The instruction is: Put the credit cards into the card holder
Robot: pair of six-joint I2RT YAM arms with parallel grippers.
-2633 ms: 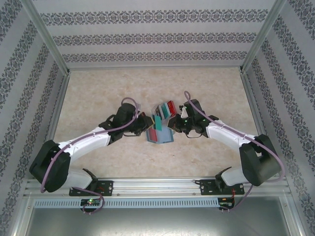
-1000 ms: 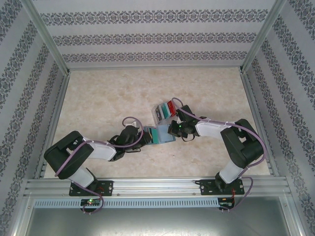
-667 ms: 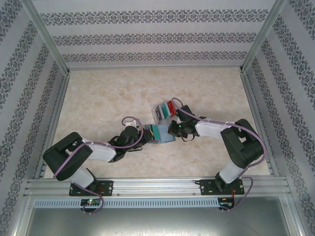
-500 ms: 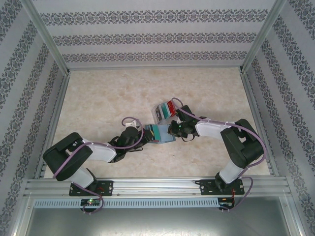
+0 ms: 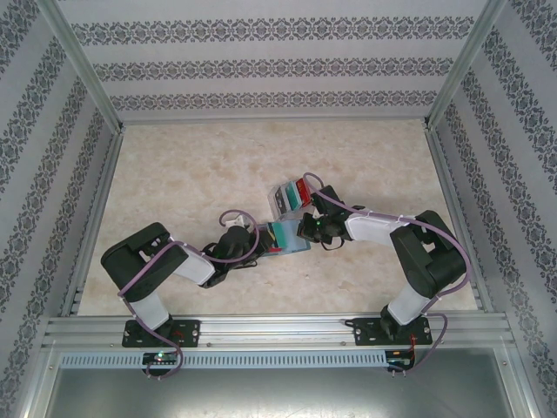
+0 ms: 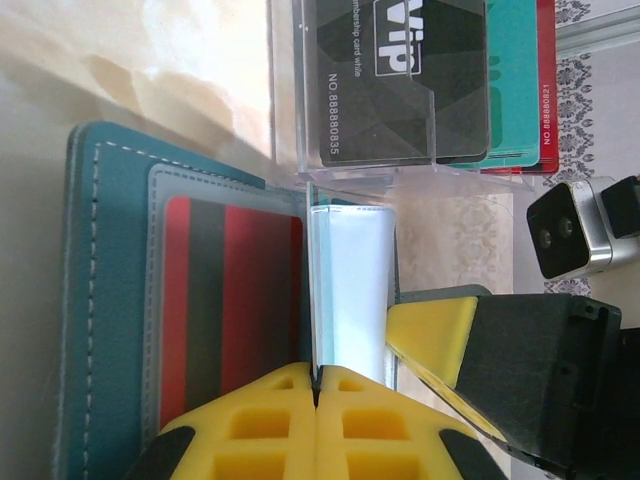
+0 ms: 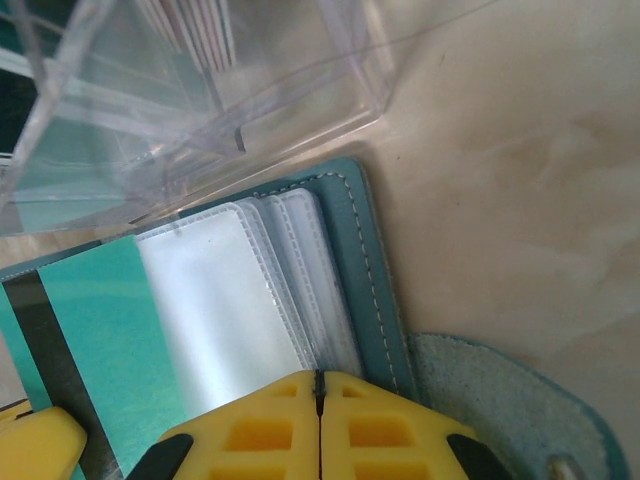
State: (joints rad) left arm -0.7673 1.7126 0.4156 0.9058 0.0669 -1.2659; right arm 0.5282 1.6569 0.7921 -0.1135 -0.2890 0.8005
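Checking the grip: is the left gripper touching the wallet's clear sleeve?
Touching. Left wrist view: the left gripper is shut on the sleeve edge.

- A robot test cell in a lab or workshop, not a home.
- An aluminium profile frame (image 5: 83, 83) boxes in a beige marbled worktop (image 5: 191, 165).
- The wall panels (image 5: 270, 61) carry striped ornamental wallpaper.
- A cabled left arm (image 5: 165, 266) and right arm (image 5: 418, 252) are bolted to a metal rail (image 5: 278, 331).
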